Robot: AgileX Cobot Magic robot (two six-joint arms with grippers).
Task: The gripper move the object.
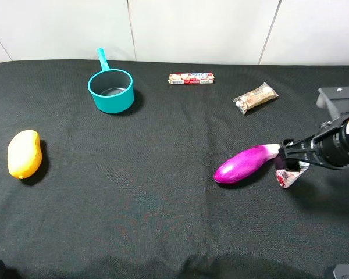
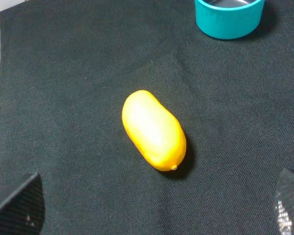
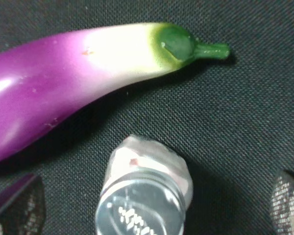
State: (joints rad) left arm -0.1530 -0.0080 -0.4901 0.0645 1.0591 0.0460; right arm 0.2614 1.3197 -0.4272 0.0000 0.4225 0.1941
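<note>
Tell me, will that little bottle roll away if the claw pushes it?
Probably: the bottle looks round, so it may roll. It is far smaller than the eggplant, so likely light. Its shiny top might be slippery.

The small clear red-and-white-labelled bottle (image 3: 144, 196) is blurred and cut off by the right wrist view's edge; overhead, the black two-fingered right gripper (image 1: 285, 158) partly hides it. The glossy purple eggplant (image 3: 63, 93) is cropped there too.
</note>
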